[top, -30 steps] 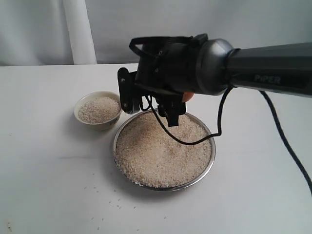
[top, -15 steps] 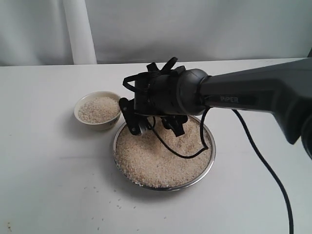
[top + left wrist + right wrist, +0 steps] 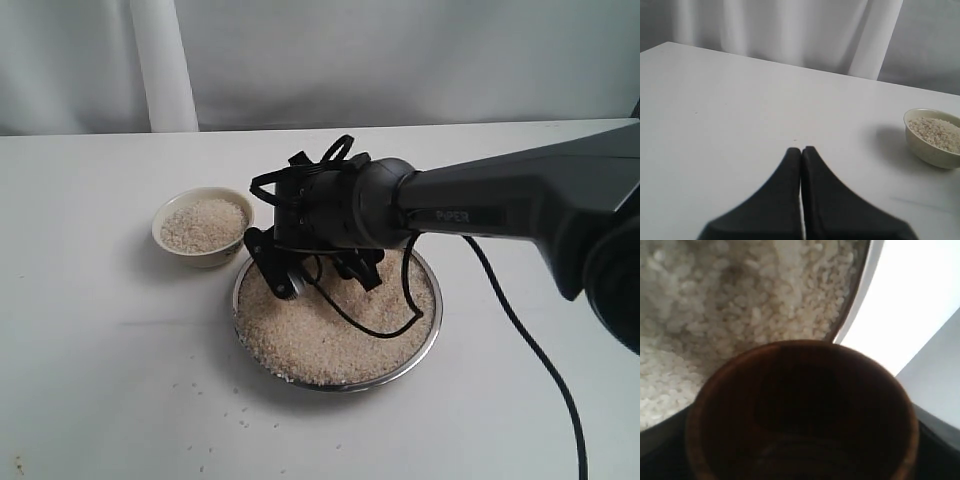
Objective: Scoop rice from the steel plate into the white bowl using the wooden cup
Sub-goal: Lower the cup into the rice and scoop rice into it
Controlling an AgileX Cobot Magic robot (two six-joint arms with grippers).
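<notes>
Rice heaps in the steel plate; more fills the white bowl just beside the plate. The right pincer, spread wide around the wooden cup, holds it low over the plate's rice. The left pincer, jaws pressed together, grips nothing above the worktop, away from the plate.

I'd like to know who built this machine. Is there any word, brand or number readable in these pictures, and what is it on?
"PIPER": pale letters on the dark casing of the right arm, slightly blurred, seen in the exterior view.
No other text: none shows on the white bowl, the steel plate or the wooden cup.
</notes>
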